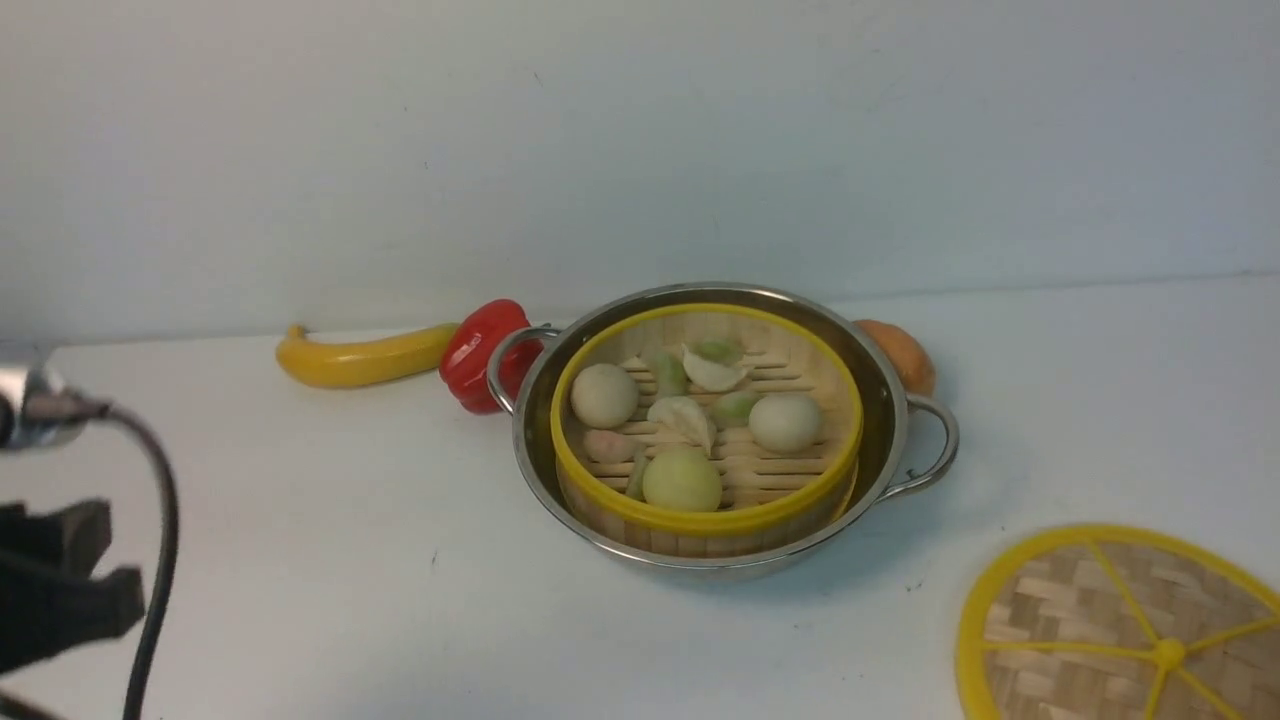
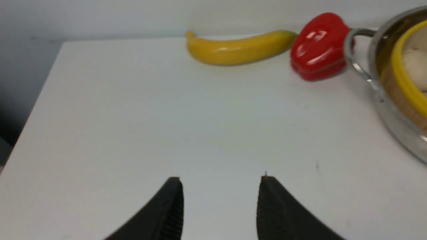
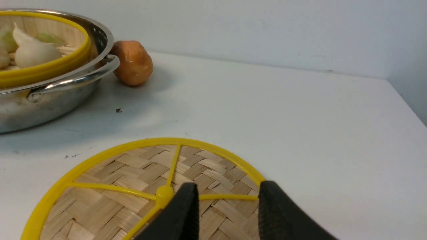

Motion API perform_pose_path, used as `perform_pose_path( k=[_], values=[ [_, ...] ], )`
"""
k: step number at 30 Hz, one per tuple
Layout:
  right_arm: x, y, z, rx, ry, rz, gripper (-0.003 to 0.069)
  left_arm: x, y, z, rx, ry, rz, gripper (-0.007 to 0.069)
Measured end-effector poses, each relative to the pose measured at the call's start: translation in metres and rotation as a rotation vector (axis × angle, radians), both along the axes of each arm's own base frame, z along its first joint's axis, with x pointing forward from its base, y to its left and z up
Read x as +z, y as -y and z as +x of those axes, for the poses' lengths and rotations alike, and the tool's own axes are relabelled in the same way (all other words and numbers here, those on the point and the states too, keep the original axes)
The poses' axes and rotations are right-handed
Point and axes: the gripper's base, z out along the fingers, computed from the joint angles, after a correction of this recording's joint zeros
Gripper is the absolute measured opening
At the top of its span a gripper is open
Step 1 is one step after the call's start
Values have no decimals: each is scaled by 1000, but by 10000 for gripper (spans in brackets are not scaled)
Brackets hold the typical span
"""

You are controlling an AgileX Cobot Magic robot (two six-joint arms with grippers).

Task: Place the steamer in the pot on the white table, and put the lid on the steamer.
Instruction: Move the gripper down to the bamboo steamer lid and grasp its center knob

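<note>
The left fingers (image 2: 173, 206) stand apart with nothing between them, hovering over a bare stretch of the white tabletop (image 1: 350, 540) at the robot's left, well away from the pot (image 1: 890, 400). The right fingers (image 3: 277, 213) are also apart and empty. They hang just above the lid (image 3: 110, 186), with the centre knob (image 3: 164, 192) just outside one finger and a yellow spoke showing through the gap.

The pot sits near the middle of the tabletop. Its two looped handles lie on a line running from far-left to near-right. The steamer (image 1: 700, 518) rests inside it, upright with its open side up. Its yellow rim stands a little above the steel rim, and it holds round buns and dumplings (image 1: 682, 480) on the slatted floor.

The lid lies flat on the tabletop, near and to the right of the pot, apart from it, with the knob facing up. It is partly cut off by the front view's corner.

To the left of the pot, a banana (image 1: 360, 358) lies with its long axis along the back wall. Its right end meets a red pepper (image 1: 480, 350) beside the pot's left handle. A brown potato-like piece (image 1: 905, 355) sits at the pot's far right.
</note>
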Motion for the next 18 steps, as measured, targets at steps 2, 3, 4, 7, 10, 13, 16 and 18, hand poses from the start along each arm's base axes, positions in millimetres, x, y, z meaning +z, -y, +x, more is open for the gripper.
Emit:
perform_pose_path(
  k=[2, 3, 4, 7, 10, 13, 16, 18],
  values=[
    [0, 0, 0, 0, 0, 0, 241, -11, -2, -15, 30, 51, -7, 290],
    [0, 0, 0, 0, 0, 0, 241, -25, -4, -32, 59, 112, -9, 290],
    [0, 0, 0, 0, 0, 0, 241, -32, -4, -39, 68, 144, -6, 290],
    [0, 0, 0, 0, 0, 0, 241, -57, -3, -61, 95, 231, 9, 290],
    [0, 0, 0, 0, 0, 0, 241, -74, -2, -72, 108, 278, 22, 290],
    [0, 0, 0, 0, 0, 0, 241, -87, -2, -76, 115, 268, 23, 290],
    [0, 0, 0, 0, 0, 0, 241, -97, -2, -77, 116, 236, 18, 290],
    [0, 0, 0, 0, 0, 0, 241, -101, -2, -78, 118, 215, 15, 290]
  ],
)
